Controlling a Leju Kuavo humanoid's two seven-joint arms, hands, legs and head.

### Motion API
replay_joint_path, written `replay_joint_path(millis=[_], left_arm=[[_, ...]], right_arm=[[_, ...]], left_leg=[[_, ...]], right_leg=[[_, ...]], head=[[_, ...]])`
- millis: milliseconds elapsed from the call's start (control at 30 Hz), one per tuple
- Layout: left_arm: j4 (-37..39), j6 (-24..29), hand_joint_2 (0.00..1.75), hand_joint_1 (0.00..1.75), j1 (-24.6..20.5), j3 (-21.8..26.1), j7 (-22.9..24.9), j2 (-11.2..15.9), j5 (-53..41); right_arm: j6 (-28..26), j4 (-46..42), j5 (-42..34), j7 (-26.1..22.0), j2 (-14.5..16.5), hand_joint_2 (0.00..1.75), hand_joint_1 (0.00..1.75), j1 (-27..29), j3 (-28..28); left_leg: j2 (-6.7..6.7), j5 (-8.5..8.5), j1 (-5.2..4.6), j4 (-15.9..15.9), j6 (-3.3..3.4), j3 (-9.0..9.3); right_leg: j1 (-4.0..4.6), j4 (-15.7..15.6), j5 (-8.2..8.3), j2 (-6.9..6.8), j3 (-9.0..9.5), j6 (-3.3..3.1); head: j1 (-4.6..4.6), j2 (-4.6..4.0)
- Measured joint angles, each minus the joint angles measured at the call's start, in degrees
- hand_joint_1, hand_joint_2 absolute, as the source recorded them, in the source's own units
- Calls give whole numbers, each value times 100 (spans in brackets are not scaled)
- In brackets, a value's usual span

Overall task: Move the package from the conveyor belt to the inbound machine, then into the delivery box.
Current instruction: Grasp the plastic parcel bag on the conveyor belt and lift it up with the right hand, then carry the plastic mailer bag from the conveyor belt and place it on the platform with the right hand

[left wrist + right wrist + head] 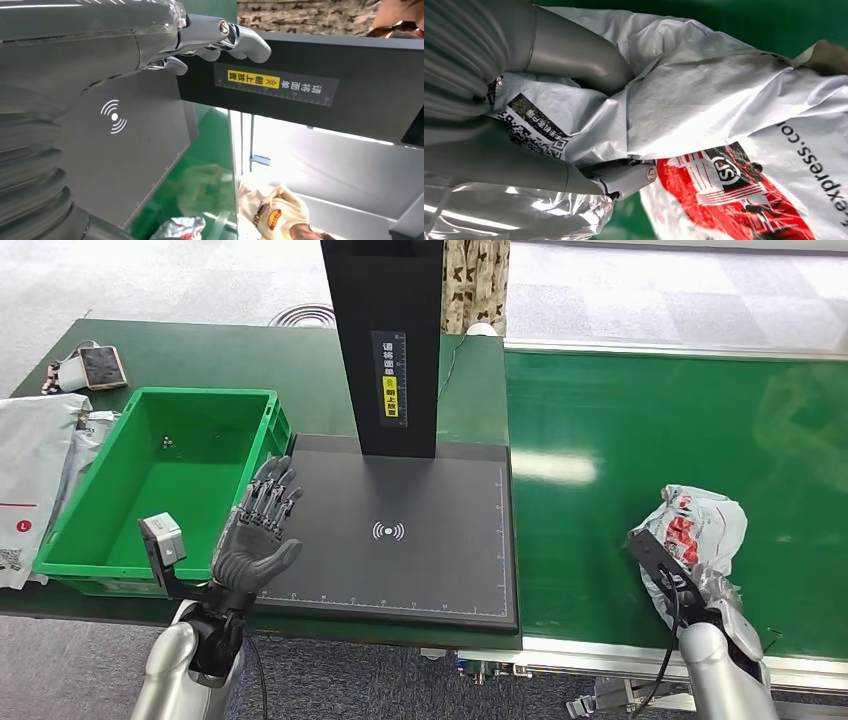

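Two hands shown, left to right. Left hand point(258, 532): raised, fingers spread, holding nothing, poised over the near left corner of the scanner plate point(400, 540). Green bin point(160, 480) just beside that hand on its outer side, grey mail bags point(35, 475) farther out. Black post point(385, 340) with yellow label point(391, 393) beyond the fingertips, rising from the far edge of the plate. Green belt point(620, 440) on the right side of the plate, toward the right hand. Right hand point(690, 580): closed on the package point(700, 530), thumb point(574, 55) and a finger point(629, 180) pinching the crumpled grey plastic. Package on the belt, red print point(734, 195) facing up, well apart from the plate and the bin.
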Motion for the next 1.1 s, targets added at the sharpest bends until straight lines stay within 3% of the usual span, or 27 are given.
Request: replay_joint_path(millis=[67,200,267,367,567,667,833,967,1100], left_arm=[[-69,28,175,0,46,19,-6,-19,-19],[-139,340,175,0,86,34,-251,-68,-22],[-139,527,175,0,67,35,-419,-107,-33],[-138,702,175,0,-7,31,-540,-152,-48],[-89,778,175,0,-173,-3,-644,-166,49],[-31,794,175,0,-259,-14,-748,-158,119],[97,747,175,0,-488,-14,-903,-143,175],[165,753,175,0,-609,-9,-921,-140,174],[199,824,175,0,-654,-1,-924,-123,160]], right_arm=[[-724,-208,-191,-374,84,175,175,19,-138],[-2616,-937,-885,-2098,333,175,175,-107,-428],[-3018,-1300,-913,-2512,431,175,175,-206,-431],[-3252,-1725,-836,-2691,556,175,175,-296,-322],[-3167,-1991,-726,-2856,657,175,175,-520,95],[-2618,-2026,-297,-3177,642,175,175,-640,592],[-1552,-1884,695,-3364,489,175,175,-1191,2235],[-1304,-1533,701,-3377,413,175,175,-1798,3536],[-1181,-1282,659,-3433,369,175,175,-2163,4278]], left_leg=[[1,0,0,0,0,-1],[5,1,0,-1,-1,2],[5,2,0,-1,-2,4],[4,3,0,-1,-3,4],[5,3,1,-1,-3,5],[9,3,0,-1,-3,5],[11,7,1,-1,-9,4],[7,10,4,-1,-12,5],[6,10,7,-1,-12,0]], right_leg=[[0,1,1,3,-1,0],[4,1,1,6,-2,-1],[6,1,1,6,-1,-1],[6,2,2,5,1,-2],[3,2,3,6,2,-2],[3,3,4,13,1,-3],[7,5,5,15,-1,-4],[9,5,5,9,-1,-5],[6,5,5,8,-1,-5]], head=[[0,0],[-1,0],[-1,0],[-2,0],[-1,0],[-1,0],[-2,0],[-2,0],[1,0]])
